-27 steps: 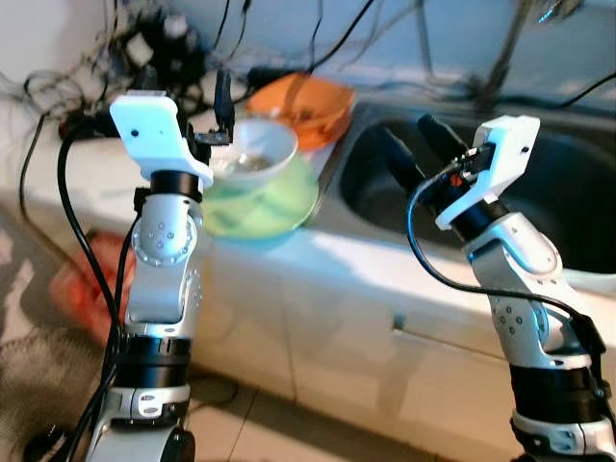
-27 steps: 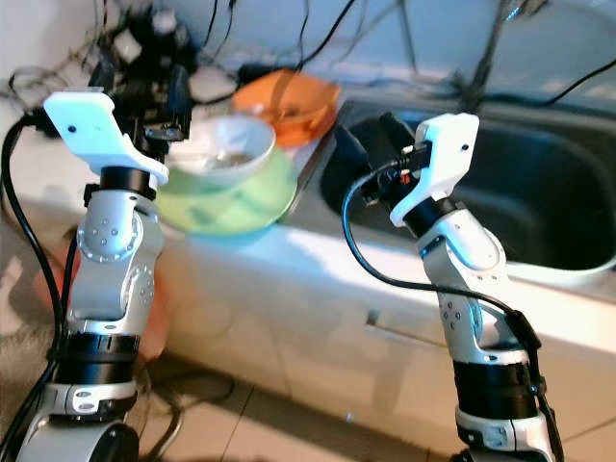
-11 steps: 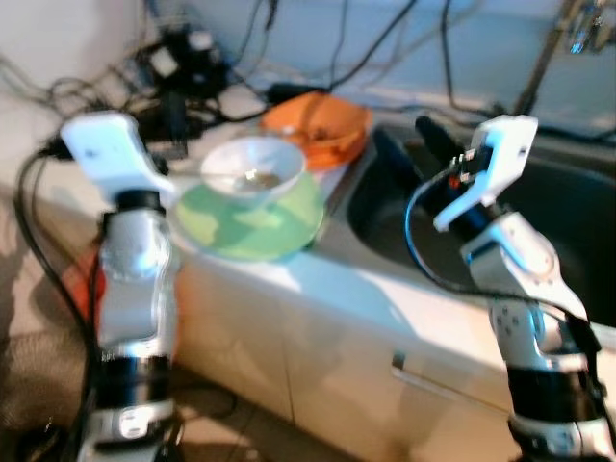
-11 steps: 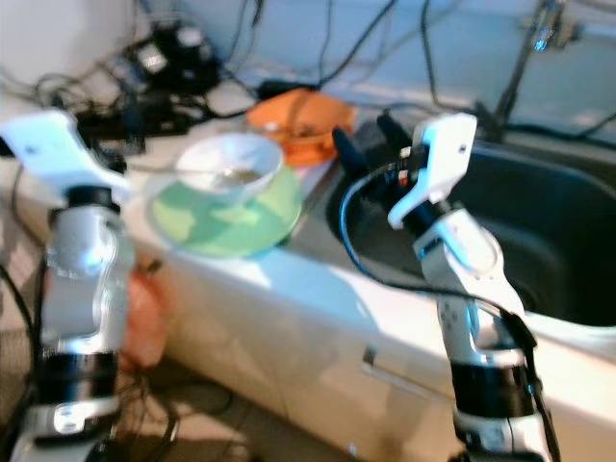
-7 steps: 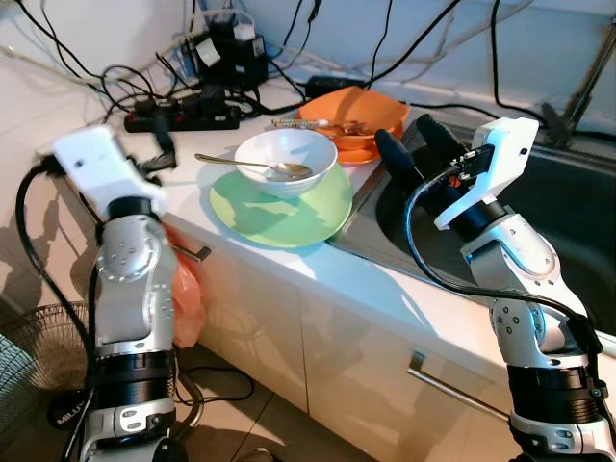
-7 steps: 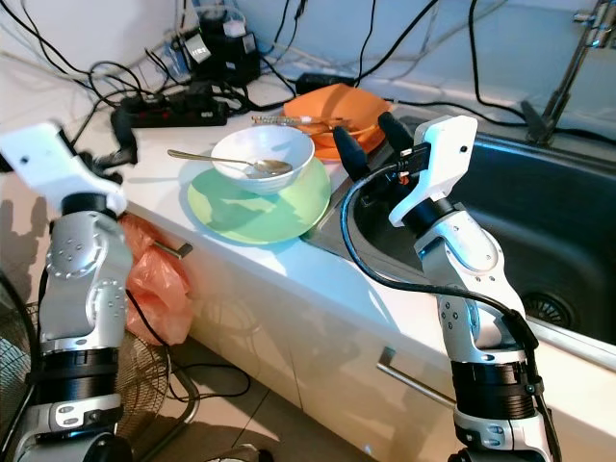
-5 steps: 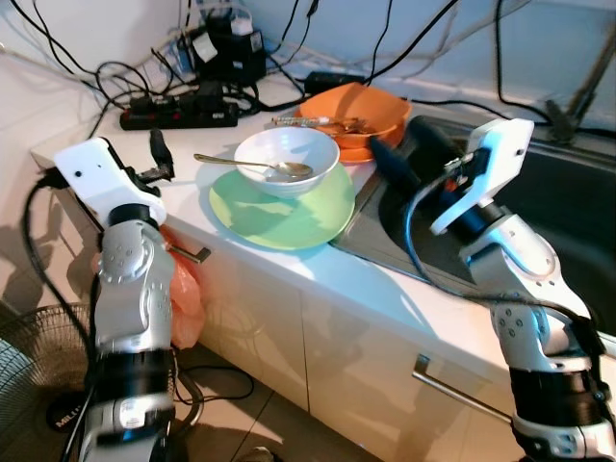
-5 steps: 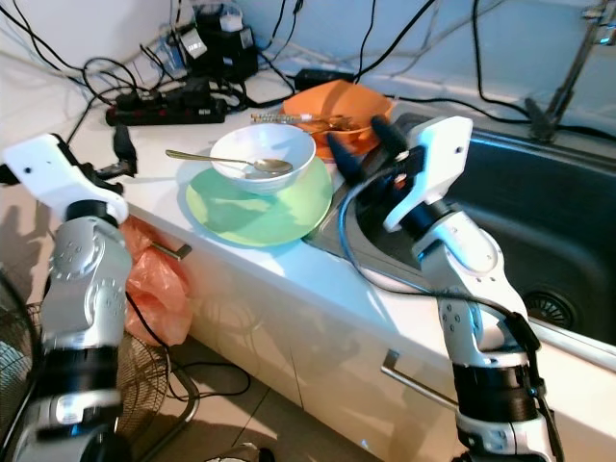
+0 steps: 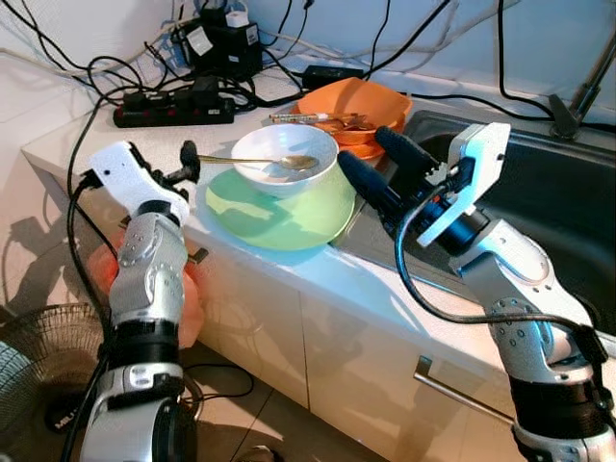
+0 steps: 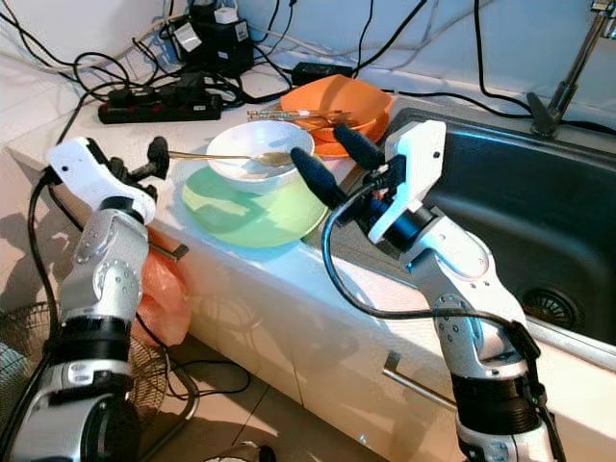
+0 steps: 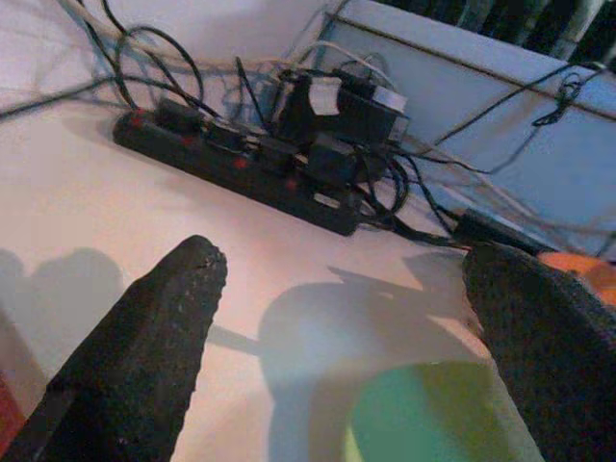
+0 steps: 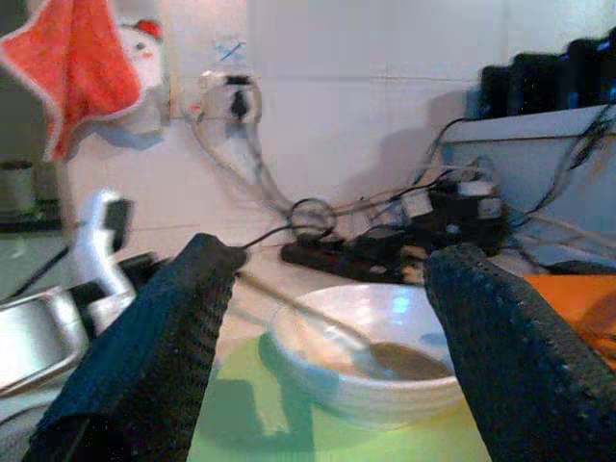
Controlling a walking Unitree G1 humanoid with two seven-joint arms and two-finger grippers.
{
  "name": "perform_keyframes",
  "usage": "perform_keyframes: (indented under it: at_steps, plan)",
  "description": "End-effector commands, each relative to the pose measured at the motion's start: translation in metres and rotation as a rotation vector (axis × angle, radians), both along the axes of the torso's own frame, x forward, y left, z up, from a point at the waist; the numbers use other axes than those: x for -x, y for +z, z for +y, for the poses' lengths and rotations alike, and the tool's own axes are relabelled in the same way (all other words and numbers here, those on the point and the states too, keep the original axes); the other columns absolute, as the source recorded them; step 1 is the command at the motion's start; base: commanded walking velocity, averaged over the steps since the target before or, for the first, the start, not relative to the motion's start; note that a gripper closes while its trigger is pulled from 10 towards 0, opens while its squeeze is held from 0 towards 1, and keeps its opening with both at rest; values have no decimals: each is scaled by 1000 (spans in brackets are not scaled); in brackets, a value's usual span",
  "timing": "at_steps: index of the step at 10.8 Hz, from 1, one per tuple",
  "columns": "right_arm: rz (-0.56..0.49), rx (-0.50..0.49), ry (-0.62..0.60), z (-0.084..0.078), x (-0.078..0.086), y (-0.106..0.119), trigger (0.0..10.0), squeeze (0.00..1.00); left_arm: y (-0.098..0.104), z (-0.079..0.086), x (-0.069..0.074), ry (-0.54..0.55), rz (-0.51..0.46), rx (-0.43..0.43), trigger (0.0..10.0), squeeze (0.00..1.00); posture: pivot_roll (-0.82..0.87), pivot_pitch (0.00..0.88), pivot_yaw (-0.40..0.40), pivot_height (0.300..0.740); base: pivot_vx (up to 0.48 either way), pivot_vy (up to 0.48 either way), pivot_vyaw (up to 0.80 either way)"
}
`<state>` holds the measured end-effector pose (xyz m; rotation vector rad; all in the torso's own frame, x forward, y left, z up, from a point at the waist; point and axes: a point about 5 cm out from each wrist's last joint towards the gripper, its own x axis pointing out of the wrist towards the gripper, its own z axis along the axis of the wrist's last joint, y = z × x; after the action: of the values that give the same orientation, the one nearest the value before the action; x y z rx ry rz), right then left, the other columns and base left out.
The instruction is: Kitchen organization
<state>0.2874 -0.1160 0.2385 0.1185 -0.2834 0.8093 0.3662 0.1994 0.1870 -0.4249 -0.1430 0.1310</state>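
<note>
White bowl [image 9: 285,157] with spoon [image 9: 252,160] sitting on green plate [image 9: 279,212] at counter [image 9: 318,272] front edge, beside sink [image 9: 549,192]. Right gripper [image 9: 380,164] now swinging in toward bowl, fingers spread wide, empty. Left gripper [image 9: 189,154] lowering at counter's left edge, fingers apart, empty. Judging: bowl pickup next.
</note>
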Motion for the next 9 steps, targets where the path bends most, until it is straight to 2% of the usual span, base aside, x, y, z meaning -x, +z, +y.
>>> perform_keyframes:
  at_steps: [1, 3, 5, 8, 9]
  plan:
    - [-6, 15, 58, 6, 7, 3, 10000, 0, 3, -4, -3, -26, -13, 17, 10000, 0, 16, 39, 83, 740, 0, 0, 0]
    - [29, 103, 154, 8, 18, -5, 10000, 0, 11, -9, -4, -51, -57, 28, 10000, 0, 12, 41, 80, 740, 0, 0, 0]
    - [49, 145, 171, 5, 19, -10, 10000, 0, 18, -12, -1, -65, -99, 16, 10000, 0, 14, 43, 79, 740, 0, 0, 0]
    - [56, 172, 197, 7, 22, -11, 10000, 0, 6, -26, -10, -157, -44, 156, 10000, 0, 14, 42, 77, 740, 0, 0, 0]
    - [53, 178, 210, 8, 23, -10, 10000, 0, 1, -30, -14, -167, -7, 249, 10000, 0, 7, 43, 77, 740, 0, 0, 0]
